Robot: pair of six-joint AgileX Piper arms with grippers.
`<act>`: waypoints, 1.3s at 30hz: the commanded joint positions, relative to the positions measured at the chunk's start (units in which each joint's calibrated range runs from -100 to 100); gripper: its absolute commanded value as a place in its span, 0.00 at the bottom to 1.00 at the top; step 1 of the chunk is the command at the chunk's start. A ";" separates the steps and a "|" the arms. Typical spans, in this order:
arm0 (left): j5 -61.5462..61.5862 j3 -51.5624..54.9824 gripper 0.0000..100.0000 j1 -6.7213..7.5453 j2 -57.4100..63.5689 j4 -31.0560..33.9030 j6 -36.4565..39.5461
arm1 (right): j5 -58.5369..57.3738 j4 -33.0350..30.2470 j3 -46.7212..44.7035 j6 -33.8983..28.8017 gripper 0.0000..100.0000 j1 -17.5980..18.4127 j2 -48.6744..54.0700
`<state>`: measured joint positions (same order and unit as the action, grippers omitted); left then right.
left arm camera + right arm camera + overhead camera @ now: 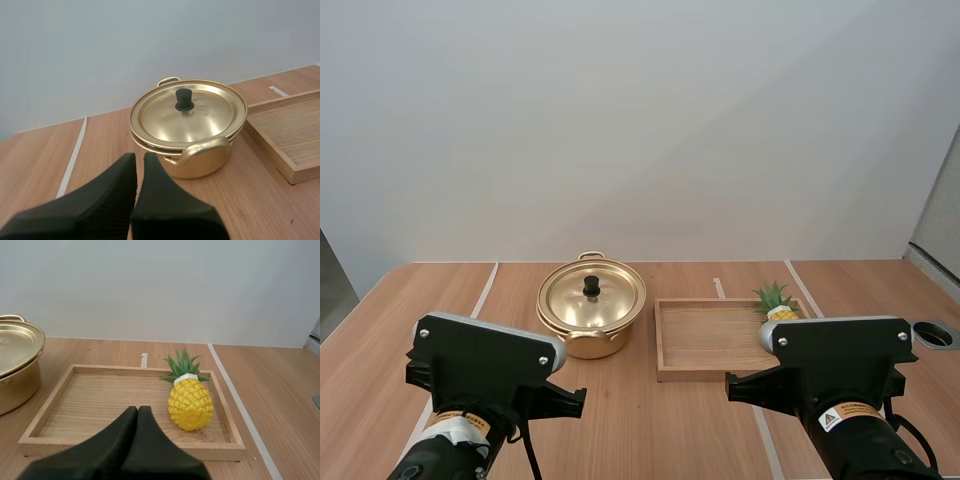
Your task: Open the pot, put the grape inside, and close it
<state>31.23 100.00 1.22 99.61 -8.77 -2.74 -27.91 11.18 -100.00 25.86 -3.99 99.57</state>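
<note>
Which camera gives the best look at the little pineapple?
The right wrist view: the pineapple sits whole in the wooden tray. The high view catches just its leafy top behind the right arm; the left wrist view faces the pot.

A gold-coloured metal pot [200, 162] gleams, its lid [212, 117] polished to a soft mirror sheen under a matt black knob [184, 99]. The tray [110, 400] is pale, grained wood, the pineapple [190, 402] bumpy and plastic-looking, and the table [650, 430] smooth wood-grain. The left gripper [139, 160] and right gripper [137, 412] have matt black, finely ribbed fingers.
</note>
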 commanded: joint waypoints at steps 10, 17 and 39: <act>-0.54 0.00 0.12 -0.02 0.39 0.40 -0.08 | -1.52 0.07 0.00 0.64 0.00 0.12 0.43; -0.02 0.00 0.12 -0.02 0.39 0.40 -0.07 | -3.85 0.07 0.00 0.64 0.00 0.12 0.43; -0.01 0.00 0.12 -0.09 0.39 0.40 -0.16 | -3.85 0.07 0.00 0.64 0.00 0.12 0.43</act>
<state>31.23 100.00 1.22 99.61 -8.33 -2.84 -31.61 11.18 -100.00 25.86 -3.99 99.57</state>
